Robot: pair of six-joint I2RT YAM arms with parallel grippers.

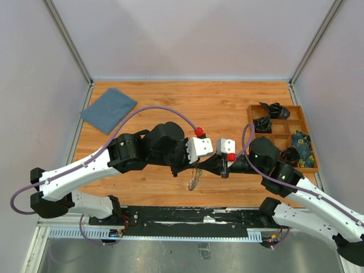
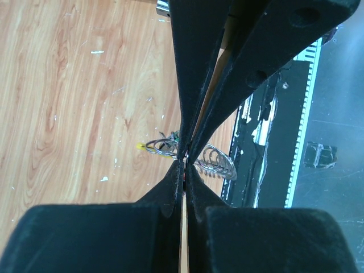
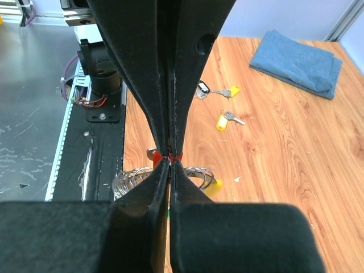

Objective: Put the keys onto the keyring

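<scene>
My two grippers meet tip to tip above the middle of the table. My left gripper is shut on the wire of the keyring, which hangs below it with its coil of silver rings and a yellow tag. My right gripper is shut on a red-headed key, held right against the ring. Two loose yellow-headed keys lie on the wood beyond; the arms hide them in the top view.
A folded blue cloth lies at the far left. A wooden compartment tray with black cable bundles stands at the right. The black base rail runs along the near edge.
</scene>
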